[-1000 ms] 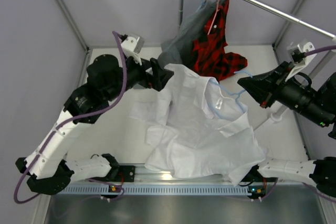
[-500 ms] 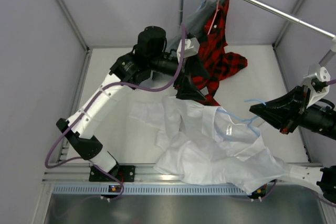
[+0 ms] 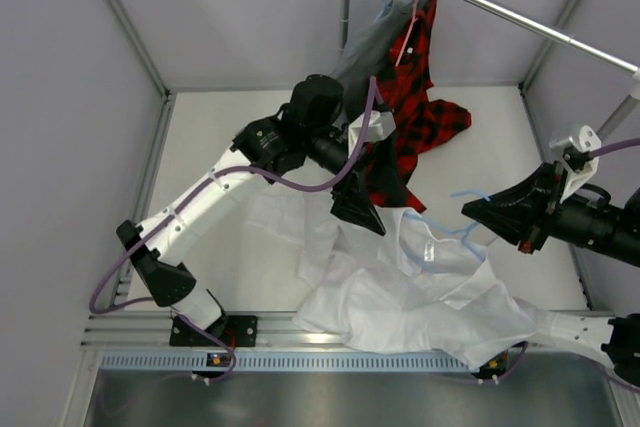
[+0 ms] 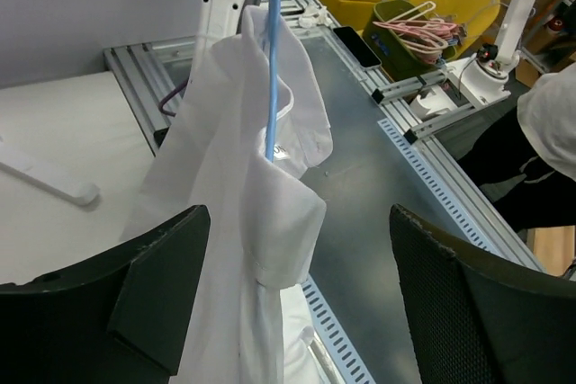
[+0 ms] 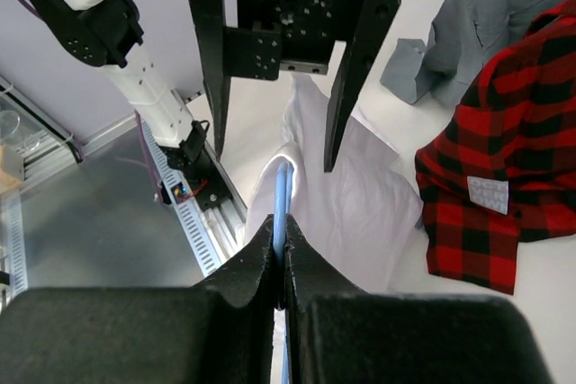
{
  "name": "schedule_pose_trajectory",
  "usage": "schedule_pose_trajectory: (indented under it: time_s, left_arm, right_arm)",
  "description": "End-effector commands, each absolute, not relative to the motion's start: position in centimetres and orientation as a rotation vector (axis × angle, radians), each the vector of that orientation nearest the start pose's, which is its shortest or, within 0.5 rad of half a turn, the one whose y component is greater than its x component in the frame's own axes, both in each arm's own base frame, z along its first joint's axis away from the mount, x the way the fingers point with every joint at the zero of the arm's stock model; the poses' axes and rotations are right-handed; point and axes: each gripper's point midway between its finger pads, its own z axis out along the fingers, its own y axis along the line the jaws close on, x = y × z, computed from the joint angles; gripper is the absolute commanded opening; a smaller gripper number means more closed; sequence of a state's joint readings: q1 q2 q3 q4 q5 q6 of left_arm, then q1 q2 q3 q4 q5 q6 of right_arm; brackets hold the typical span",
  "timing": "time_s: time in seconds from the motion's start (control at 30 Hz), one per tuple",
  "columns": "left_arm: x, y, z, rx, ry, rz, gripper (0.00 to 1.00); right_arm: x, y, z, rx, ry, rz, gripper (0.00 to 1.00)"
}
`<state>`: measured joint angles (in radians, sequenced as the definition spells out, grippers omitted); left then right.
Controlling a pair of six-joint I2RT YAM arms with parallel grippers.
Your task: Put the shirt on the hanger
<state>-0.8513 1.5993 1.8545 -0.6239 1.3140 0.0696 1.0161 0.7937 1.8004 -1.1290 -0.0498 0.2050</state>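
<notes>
While the shirt lay wrinkled across the lower centre of the top view, collar end raised toward mid-frame, my left gripper hung at centre just above that collar, fingers spread wide, holding nothing. My right gripper, at the right edge, was pinched on the hanger, whose blue wire ran into the collar.

Shirt on table, right of centre, reaching near edge. Hanger partly inside its collar (hook end toward right gripper, at right). Left gripper by shirt's collar. Behind it, two garments on rail.
</notes>
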Motion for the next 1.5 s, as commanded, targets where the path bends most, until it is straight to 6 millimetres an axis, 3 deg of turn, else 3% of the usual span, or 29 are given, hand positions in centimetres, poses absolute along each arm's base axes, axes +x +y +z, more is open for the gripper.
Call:
schedule_pose_trajectory:
  time_s: [0.0, 0.1, 0.2, 0.23, 0.33, 0.47, 0.5, 0.53, 0.57, 0.6, 0.67, 0.7, 0.73, 0.83, 0.87, 0.97, 1.1, 1.33, 1.43, 1.47]
  left_arm:
    - [10.2, -37.8, 40.2, -2.197, -1.603, 2.325, 0.83]
    - [11.2, -38.4, 39.1, -2.228, -1.735, 2.28, 0.76]
    - [11.1, -38.7, 38.9, -2.254, -1.746, 2.268, 0.55]
    - [10.9, -38.8, 38.9, -2.259, -1.73, 2.27, 0.32]
    - [10.5, -38.8, 39.1, -2.279, -1.688, 2.278, 0.0]
    - [9.9, -38.4, 39.9, -2.331, -1.605, 2.307, 0.0]
    - [9.8, -38.3, 40.1, -2.347, -1.587, 2.315, 0.0]
    - [9.7, -38.0, 40.3, -2.342, -1.568, 2.323, 0.0]
    - [9.6, -37.9, 40.6, -2.345, -1.554, 2.331, 0.0]
    - [9.5, -37.6, 40.7, -2.337, -1.544, 2.337, 0.0]
    - [9.4, -36.9, 41.2, -2.334, -1.511, 2.358, 0.0]
    - [9.4, -36.7, 41.1, -2.321, -1.516, 2.357, 0.0]
    - [9.4, -36.2, 41.4, -2.33, -1.515, 2.366, 0.0]
    - [8.9, -35.6, 42.1, -2.351, -1.5, 2.378, 0.0]
    - [8.8, -35.4, 42.2, -2.353, -1.499, 2.379, 0.0]
    - [8.5, -34.9, 43.0, -2.362, -1.5, 2.39, 0.0]
    - [7.4, -34.1, 43.9, -2.34, -1.434, 2.409, 0.0]
    - [7.0, -33.6, 44.8, -2.328, -1.437, 2.417, 0.0]
    - [7.2, -33.9, 45.0, -2.311, -1.487, 2.413, 0.0]
    - [7.4, -34.0, 45.2, -2.303, -1.504, 2.412, 0.0]
  right_arm:
    - [7.1, 14.7, 48.1, -0.735, 1.597, 0.95, 0.0]
    - [6.8, 15.2, 48.4, -0.758, 1.589, 0.971, 0.0]
    - [6.8, 15.6, 48.7, -0.774, 1.573, 0.982, 0.0]
    - [6.8, 15.7, 48.8, -0.773, 1.565, 0.982, 0.0]
    - [7.1, 15.9, 49.3, -0.76, 1.548, 0.985, 0.0]
    - [7.1, 16.1, 49.4, -0.751, 1.547, 0.996, 0.0]
    - [7.1, 16.0, 49.3, -0.749, 1.552, 0.996, 0.12]
    - [7.3, 15.5, 49.2, -0.744, 1.561, 0.967, 0.32]
    - [6.9, 13.8, 48.5, -0.743, 1.603, 0.919, 0.63]
    - [7.4, 12.4, 48.3, -0.703, 1.625, 0.86, 0.69]
    - [5.4, 10.0, 48.9, -0.697, 1.6, 0.911, 0.73]
    - [4.4, 9.2, 48.1, -0.714, 1.63, 0.938, 0.77]
    - [3.1, 9.1, 47.9, -0.722, 1.645, 1.023, 0.78]
    - [0.9, 8.3, 44.7, -0.752, 1.708, 1.113, 0.79]
    - [1.1, 9.0, 42.6, -0.77, 1.769, 1.094, 0.82]
    - [1.2, 9.0, 40.4, -0.786, 1.805, 1.072, 0.85]
    - [1.6, 9.4, 39.4, -0.844, 1.79, 1.029, 0.88]
    - [2.5, 14.0, 39.0, -0.954, 1.74, 1.067, 0.85]
    - [2.8, 15.7, 38.9, -0.987, 1.715, 1.097, 0.77]
    - [2.8, 15.8, 39.0, -0.988, 1.709, 1.1, 0.62]
